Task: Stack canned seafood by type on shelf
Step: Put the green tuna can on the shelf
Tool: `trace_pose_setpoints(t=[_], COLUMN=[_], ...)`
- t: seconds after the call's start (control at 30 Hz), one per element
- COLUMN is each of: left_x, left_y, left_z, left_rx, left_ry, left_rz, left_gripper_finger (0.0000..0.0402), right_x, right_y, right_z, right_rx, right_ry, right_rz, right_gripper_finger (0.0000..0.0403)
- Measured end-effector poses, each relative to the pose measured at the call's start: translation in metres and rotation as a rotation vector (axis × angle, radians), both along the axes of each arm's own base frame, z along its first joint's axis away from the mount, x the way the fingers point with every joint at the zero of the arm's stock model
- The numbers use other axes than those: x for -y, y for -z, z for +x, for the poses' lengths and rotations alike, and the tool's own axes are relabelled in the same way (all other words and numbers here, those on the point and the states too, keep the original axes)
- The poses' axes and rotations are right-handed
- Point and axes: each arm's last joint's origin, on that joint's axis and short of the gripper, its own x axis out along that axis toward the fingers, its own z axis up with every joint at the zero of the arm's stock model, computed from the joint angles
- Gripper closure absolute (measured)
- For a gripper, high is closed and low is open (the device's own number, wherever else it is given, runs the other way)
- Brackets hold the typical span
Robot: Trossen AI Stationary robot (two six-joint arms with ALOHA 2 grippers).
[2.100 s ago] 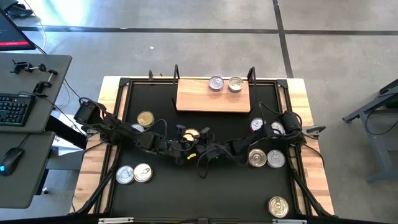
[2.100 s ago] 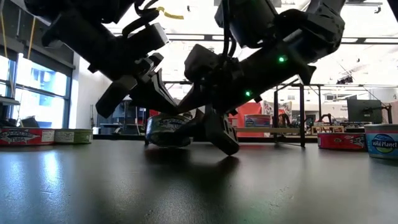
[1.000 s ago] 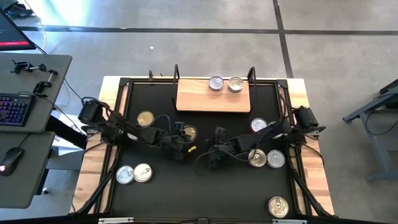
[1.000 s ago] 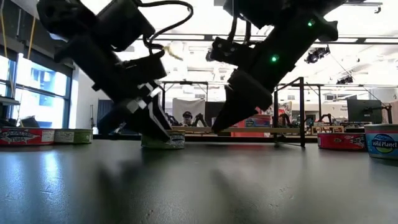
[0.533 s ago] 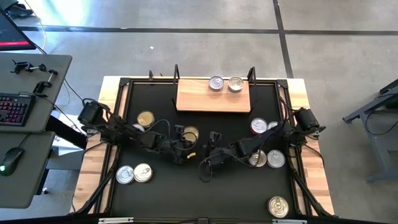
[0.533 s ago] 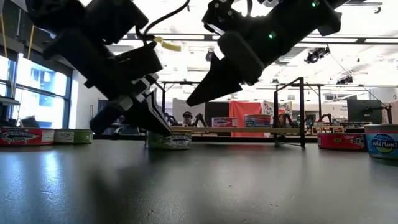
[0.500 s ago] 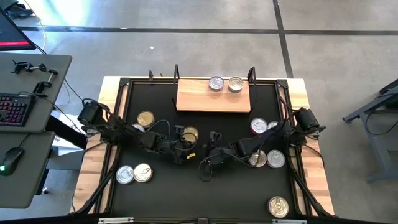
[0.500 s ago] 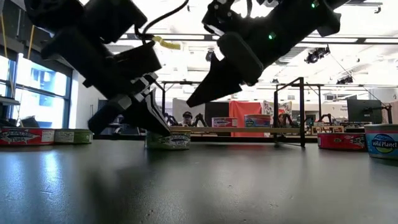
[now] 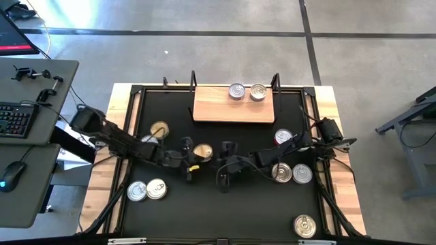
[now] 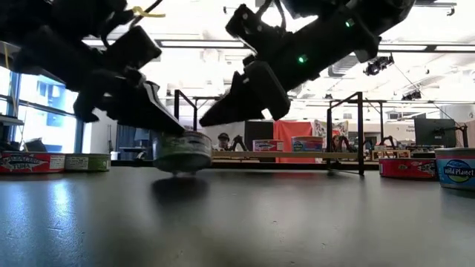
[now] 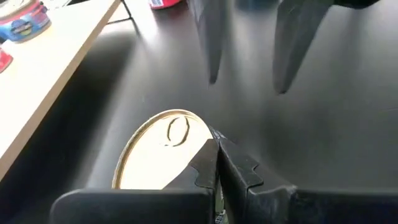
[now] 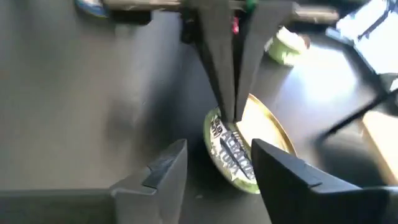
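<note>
A gold-lidded can [image 9: 202,150] sits mid-table, tipped up on one edge in the low view [image 10: 182,152]. My left gripper [image 9: 193,155] is shut, its tips at the can's rim [image 11: 214,149]. My right gripper [image 9: 219,162] hovers open just right of the can [image 12: 239,146], above the table [image 10: 211,115], touching nothing. The wooden shelf [image 9: 218,109] at the far edge carries two silver cans [image 9: 236,91] [image 9: 258,91] standing side by side. My left gripper has its shut fingertips [image 12: 231,106] on the lid's rim [image 11: 208,134], on the side facing the right arm. They slant down from the table's left. The can leans, its lid turned up toward the left arm. Whether the rim is pinched, I cannot tell.
Loose cans lie around: a gold one [image 9: 159,129] at the left, a pair [image 9: 146,190] near left, two red-sided ones [image 9: 283,137] and a pair [image 9: 291,173] at the right, one [image 9: 304,225] near right. Black posts [image 9: 193,78] stand at the shelf's ends.
My left gripper has drawn back toward the table's left and near side, and the gold-lidded can has slid that way and tipped up from lying flat. My right gripper has moved left toward the can and rolled.
</note>
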Motion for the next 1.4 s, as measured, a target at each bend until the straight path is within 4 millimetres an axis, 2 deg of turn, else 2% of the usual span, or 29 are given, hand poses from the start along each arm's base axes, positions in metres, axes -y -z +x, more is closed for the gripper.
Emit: trace_pose_setpoints(t=[0.13,0.27,0.47,0.6,0.73,0.9,0.93,1.07,1.2,1.3,1.4], left_x=[-0.002,-0.005,-0.007,-0.007,-0.007,-0.008,-0.007,-0.005,-0.007,-0.01,-0.012], left_y=[-0.009,-0.01,-0.011,-0.011,-0.011,-0.013,-0.015,-0.022,-0.03,-0.033,-0.037], left_z=[-0.01,-0.013,-0.012,-0.012,-0.012,-0.012,-0.012,-0.024,-0.042,-0.054,-0.061], left_rx=[0.052,0.062,0.064,0.068,0.07,0.083,0.086,0.033,-0.023,-0.036,-0.003], left_ry=[0.035,0.042,0.04,0.047,0.048,0.029,0.033,0.042,-0.049,-0.172,-0.275], left_rz=[-0.049,-0.062,-0.076,-0.083,-0.092,-0.082,-0.077,-0.053,0.009,0.06,0.074], left_gripper_finger=[0.0401,0.0401,0.0401,0.0401,0.0401,0.0401,0.0401,0.0401,0.0401,0.0401,0.0401], right_x=[0.005,0.015,0.024,0.024,0.024,0.02,0.018,0.011,0.011,0.018,0.036], right_y=[-0.005,-0.004,0.025,0.037,0.038,0.038,0.037,0.025,0.0,-0.023,-0.044], right_z=[0.004,0.009,0.018,0.024,0.026,0.024,0.023,0.016,0.006,0.006,0.017], right_rx=[0.008,-0.003,-0.047,0.001,0.034,0.034,0.033,0.013,-0.032,-0.09,-0.144], right_ry=[-0.045,-0.117,-0.246,-0.195,-0.163,-0.045,-0.029,0.044,0.202,0.319,0.384], right_rz=[-0.097,-0.179,-0.344,-0.432,-0.381,-0.355,-0.346,-0.304,-0.377,-0.466,-0.498], right_gripper_finger=[0.0188,0.0155,0.0142,0.0143,0.0168,0.0268,0.0285,0.0283,0.0283,0.0283,0.0283])
